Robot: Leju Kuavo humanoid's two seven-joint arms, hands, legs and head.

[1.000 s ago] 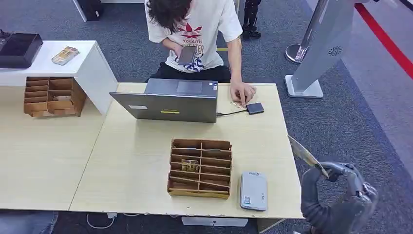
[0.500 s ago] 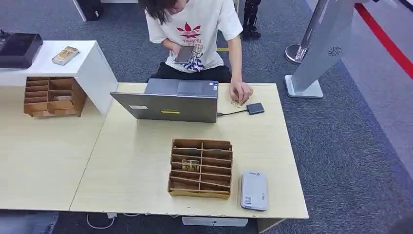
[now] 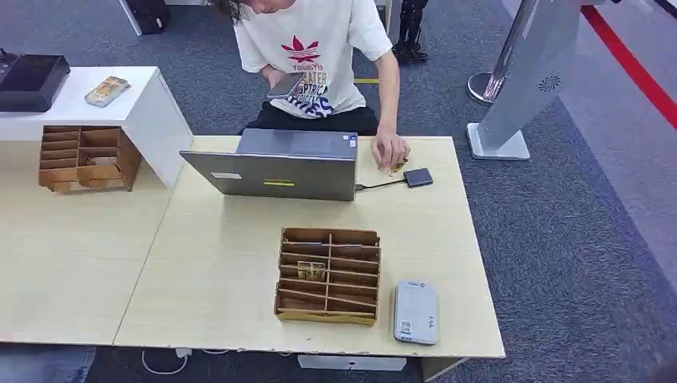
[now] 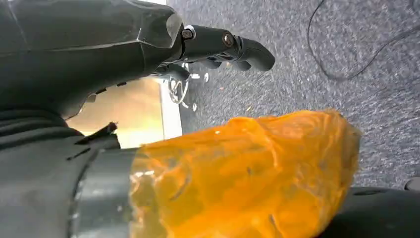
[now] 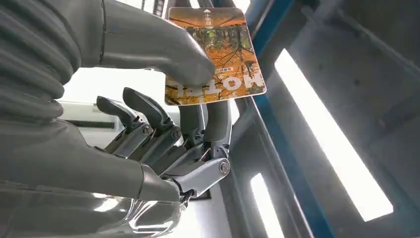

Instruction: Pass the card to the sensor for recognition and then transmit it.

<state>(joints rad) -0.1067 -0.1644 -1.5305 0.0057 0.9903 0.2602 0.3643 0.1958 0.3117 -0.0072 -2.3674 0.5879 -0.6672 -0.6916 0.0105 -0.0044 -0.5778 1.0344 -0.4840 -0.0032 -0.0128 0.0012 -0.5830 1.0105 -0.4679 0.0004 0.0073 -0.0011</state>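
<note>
In the right wrist view my right hand [image 5: 163, 148] pinches an orange card [image 5: 223, 54] with a tree picture between thumb and fingers, with ceiling lights behind it. The grey sensor box [image 3: 415, 313] lies flat near the table's front edge, right of a wooden slotted organizer [image 3: 327, 236] that holds another card [image 3: 311, 271]. My left hand [image 4: 148, 44] hangs over grey carpet with its fingers apart and nothing in them; its thumb is wrapped in orange film.
A person sits behind the light wooden table [image 3: 215, 263]; their hand [image 3: 389, 152] holds a small card beside a black wired box [image 3: 417, 177]. An open laptop [image 3: 275, 171] stands at the back. A second organizer [image 3: 84, 158] and a white cabinet [image 3: 152, 104] stand left.
My right hand with the card was at the head view's lower right a second ago and has left that picture. The person has sat up and lifted their hand slightly.
</note>
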